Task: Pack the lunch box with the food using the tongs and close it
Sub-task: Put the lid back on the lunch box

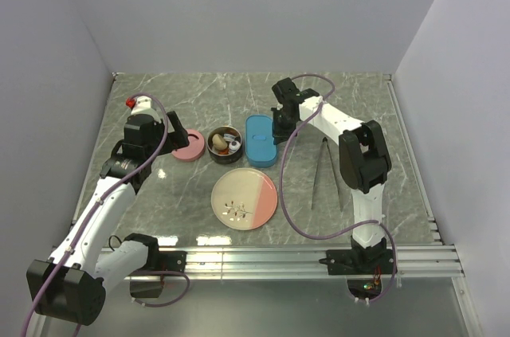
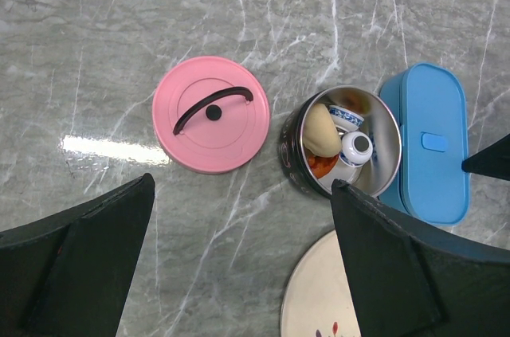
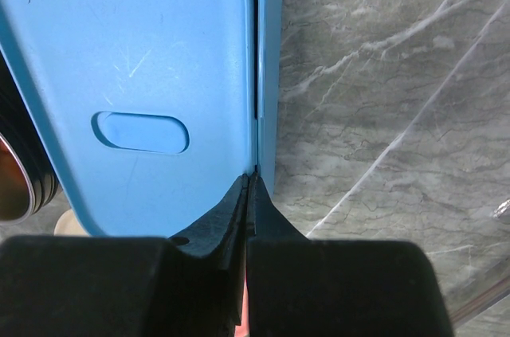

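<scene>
Lunch box (image 2: 288, 150), as far as I can tell, is the blue one. The round steel pot sits open just ahead and to the right of my left gripper (image 2: 243, 186). The food (image 2: 339, 142) is still in it: a bun (image 2: 317, 130), a couple of white sushi bits (image 2: 356, 146), and something orange (image 2: 319, 166) underneath. I can't make out what else is in there. The plate (image 1: 255, 193), back toward the arm bases, has nothing on it but its printed pattern. So I'd say opening the blue box is the job now.

The pink lid (image 2: 211, 114) lies flat on the table, handle up, straight ahead of the left gripper and a touch left. It's just beside the steel pot but not touching it. The left jaws are spread wide with nothing between them, which looks to me like a setup for dropping onto that handle.

My right gripper (image 3: 249, 190) is pinched fully shut and empty, with its tips at the seam on the right edge of the blue box (image 3: 143, 50). That box has its cover on and sits right up against the steel pot, on the side away from the lid. My guess is the right arm is there to pry the cover off the blue box.

The tongs (image 1: 323, 150) lie on the table behind the right gripper, toward its base. They're well apart from it and nobody's holding them.
</scene>
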`<state>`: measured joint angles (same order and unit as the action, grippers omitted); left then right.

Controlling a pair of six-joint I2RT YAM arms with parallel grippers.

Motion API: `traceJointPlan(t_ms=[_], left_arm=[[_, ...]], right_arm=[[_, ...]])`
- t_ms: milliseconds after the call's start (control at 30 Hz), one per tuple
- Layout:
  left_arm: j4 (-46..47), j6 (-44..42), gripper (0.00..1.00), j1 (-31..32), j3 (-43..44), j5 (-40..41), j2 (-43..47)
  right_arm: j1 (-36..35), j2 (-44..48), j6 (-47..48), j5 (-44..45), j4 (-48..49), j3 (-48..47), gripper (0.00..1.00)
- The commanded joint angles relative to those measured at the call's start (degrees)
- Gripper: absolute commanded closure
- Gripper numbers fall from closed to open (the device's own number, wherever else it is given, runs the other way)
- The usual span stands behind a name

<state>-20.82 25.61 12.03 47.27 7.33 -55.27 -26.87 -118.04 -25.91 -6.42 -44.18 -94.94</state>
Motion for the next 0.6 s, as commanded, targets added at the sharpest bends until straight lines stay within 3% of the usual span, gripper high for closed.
traceJointPlan(t_ms=[0,567], left_arm=[[2.01,-0.21,0.00,-0.25,-0.16,-0.83,1.30],[1.92,-0.29,0.01,-0.25,-0.24,-0.48,1.56]], right_arm=[[-0.37,1.58,0.51,2.37,-1.69,-3.06,1.00],[-0.37,1.93,0.42,2.46,-2.58,-4.30,1.00]])
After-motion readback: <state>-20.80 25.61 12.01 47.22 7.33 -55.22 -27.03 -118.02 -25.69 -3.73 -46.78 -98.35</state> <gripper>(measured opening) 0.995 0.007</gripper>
